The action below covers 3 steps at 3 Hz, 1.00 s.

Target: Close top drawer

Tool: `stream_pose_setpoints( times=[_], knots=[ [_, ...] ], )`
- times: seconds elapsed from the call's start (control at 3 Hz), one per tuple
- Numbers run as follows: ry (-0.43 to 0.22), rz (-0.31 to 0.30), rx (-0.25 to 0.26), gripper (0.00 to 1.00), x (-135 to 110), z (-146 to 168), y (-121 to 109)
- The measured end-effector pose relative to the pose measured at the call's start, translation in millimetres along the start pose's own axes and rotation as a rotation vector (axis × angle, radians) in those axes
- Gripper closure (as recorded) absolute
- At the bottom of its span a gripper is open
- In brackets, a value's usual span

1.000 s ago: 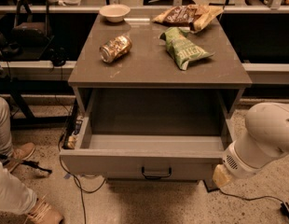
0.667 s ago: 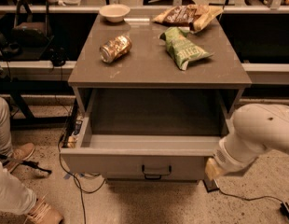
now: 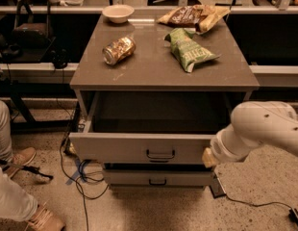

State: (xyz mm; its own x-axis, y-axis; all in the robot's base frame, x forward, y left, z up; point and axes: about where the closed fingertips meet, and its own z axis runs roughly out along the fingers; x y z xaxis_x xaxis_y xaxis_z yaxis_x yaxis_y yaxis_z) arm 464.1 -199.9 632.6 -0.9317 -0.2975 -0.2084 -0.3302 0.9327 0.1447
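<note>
Gripper (image 3: pixel 208 158): tan tip of bulky white robot arm (image 3: pixel 264 129), low at frame right, at right end of drawer front; touching or just shy of it, cannot tell which. Open or closed: cannot tell, hidden behind wrist.

Top drawer (image 3: pixel 125 148): wide grey-brown drawer w/ flat plain front, pulled well out of cabinet, uppermost of those seen. Small black wire handle (image 3: pixel 160 154) at centre, frame-left of gripper.

Key relation: drawer front right beside gripper, long axis running left-right across frame. Travel needed runs front to back, away from camera into cabinet. Gripper off-centre at one end, so judged risk of skewed push and drawer binding on its slides.

Drawer contents: none made out; interior dark, only floor and back wall showing.

Cabinet top (image 3: pixel 154 73): grey-brown slab carrying small white bowl (image 3: pixel 118 12) at rear left, crushed metal can (image 3: pixel 118 50), green crisp bag (image 3: pixel 190 49), brown snack bag (image 3: pixel 182 14) and yellowish bag (image 3: pixel 212 16) at rear right. All well apart from gripper. Nothing seen in bowl.

Lower drawer (image 3: pixel 187 178): shut, matching handle, just below open one.

Surroundings: seated person's pale trouser leg (image 3: pixel 9 201) and tan shoes at frame left; cables (image 3: pixel 79 174) on speckled floor by cabinet's left corner.

Stage (judged): gripper in place for push, closing not yet done.
</note>
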Motion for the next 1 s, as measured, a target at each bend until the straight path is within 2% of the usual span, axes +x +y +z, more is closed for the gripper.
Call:
stream_pose_setpoints(
  times=[0.33, 0.67, 1.0],
  knots=[
    [-0.117, 0.016, -0.005, 1.00, -60.8, 17.0, 4.7],
    [-0.126, 0.023, -0.001, 1.00, -64.6, 21.9, 4.7],
    [-0.190, 0.022, 0.015, 1.00, -97.1, 29.0, -9.6]
  ],
)
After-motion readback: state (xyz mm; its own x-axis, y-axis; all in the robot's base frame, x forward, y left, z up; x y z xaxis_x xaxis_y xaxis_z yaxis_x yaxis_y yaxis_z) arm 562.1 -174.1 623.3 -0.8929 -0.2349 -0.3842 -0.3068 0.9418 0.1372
